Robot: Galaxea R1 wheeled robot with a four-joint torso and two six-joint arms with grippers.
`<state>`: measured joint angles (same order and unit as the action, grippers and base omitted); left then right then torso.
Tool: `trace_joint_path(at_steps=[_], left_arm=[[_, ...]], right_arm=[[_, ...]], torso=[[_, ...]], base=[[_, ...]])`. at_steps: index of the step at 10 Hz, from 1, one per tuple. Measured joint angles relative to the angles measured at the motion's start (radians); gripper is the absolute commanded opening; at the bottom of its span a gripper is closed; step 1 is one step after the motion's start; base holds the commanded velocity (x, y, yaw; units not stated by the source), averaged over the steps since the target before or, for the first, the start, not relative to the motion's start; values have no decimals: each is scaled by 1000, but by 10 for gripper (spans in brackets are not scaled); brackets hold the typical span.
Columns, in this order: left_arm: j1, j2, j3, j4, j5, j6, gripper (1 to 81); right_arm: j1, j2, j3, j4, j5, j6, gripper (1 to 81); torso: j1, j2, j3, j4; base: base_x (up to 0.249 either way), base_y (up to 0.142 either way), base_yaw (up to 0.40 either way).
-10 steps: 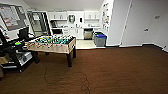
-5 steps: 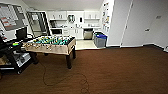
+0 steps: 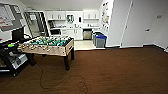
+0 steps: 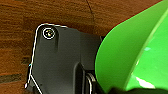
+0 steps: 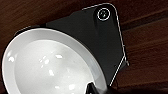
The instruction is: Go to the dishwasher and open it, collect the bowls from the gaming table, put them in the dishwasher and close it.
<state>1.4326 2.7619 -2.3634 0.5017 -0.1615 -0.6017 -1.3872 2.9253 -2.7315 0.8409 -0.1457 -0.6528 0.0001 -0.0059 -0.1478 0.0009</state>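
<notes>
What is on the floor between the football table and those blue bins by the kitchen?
In the head view, only floor lies between the football table and the blue bins: brown carpet, then a pale strip by the kitchen.

Head camera high, facing kitchenette across brown floor (image 3: pixel 120 72), wrist cameras close above that floor

carpet (image 3: pixel 120 70) open ahead | table-football table (image 3: pixel 47 46) left | cable (image 3: pixel 62 81) on floor | bins (image 3: pixel 100 40) by kitchen

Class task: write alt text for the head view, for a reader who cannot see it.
A table-football table stands on brown floor at left, a cable trailing before it. Behind is a white kitchenette with a steel-fronted dishwasher and blue bins.
</notes>
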Motion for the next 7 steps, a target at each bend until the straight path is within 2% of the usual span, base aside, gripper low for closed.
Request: trace_joint_path(at_steps=[3, 7], left_arm=[[-3, 3, 0, 0, -2, 0, 10], [0, 2, 0, 0, 0, 0, 10]], right_arm=[[6, 1, 0, 0, 3, 0, 10], [-1, -1, 0, 0, 0, 0, 10]], torso=[[1, 0, 0, 0], [1, 0, 0, 0]], base=[[127, -73, 0], [112, 0, 0]])
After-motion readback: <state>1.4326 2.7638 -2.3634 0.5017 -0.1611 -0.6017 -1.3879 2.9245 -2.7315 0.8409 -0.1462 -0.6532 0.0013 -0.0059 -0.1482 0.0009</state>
